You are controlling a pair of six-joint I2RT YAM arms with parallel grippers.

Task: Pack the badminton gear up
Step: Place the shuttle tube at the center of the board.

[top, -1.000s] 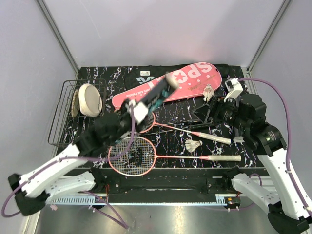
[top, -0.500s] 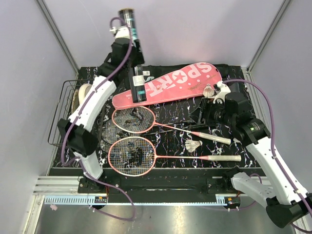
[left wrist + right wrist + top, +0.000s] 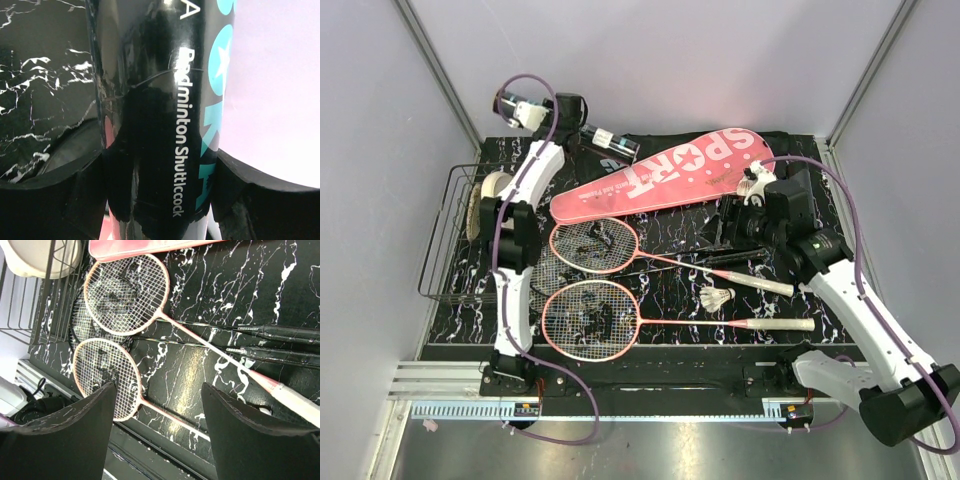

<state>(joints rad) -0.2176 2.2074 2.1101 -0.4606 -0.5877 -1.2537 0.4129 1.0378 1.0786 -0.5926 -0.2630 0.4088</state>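
Tube looked slick, light, rigid; you had left gripper clenched around it, right gripper released, empty.

Dark tube: "Badminton Shuttlecock". Pink case: "SPORT". Dark shafts: possibly "CROSSWAY".
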